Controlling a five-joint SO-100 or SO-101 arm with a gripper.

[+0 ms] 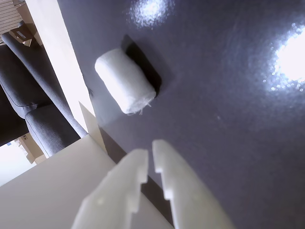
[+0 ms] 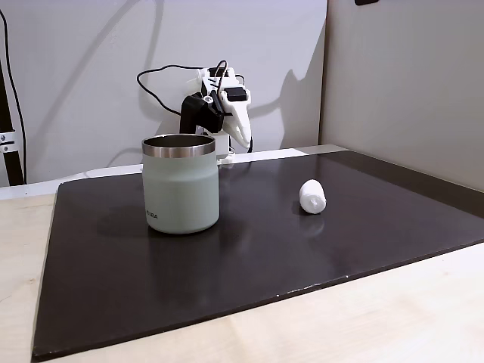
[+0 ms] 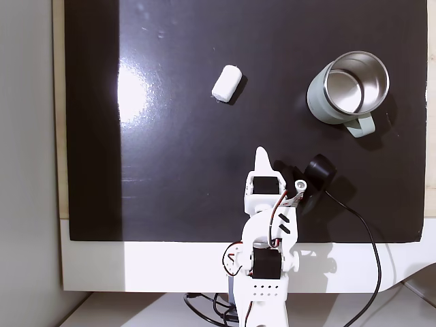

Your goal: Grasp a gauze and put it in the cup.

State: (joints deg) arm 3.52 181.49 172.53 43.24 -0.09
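Gripper (image 1: 150,162) nearly pressed together, seemingly empty, gauze (image 1: 125,80) lying well apart beyond its tips

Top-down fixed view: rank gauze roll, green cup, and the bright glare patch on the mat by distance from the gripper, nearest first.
1. Small white gauze roll, up and slightly left of the gripper.
2. Pale sage-green steel-rimmed cup, upper right.
3. Bright glare patch on the black mat, upper left.
Cup is clearly nearer than glare.

Bright overhead light glares on the glossy dark mat (image 3: 136,95); near claw (image 1: 150,155) blurred.
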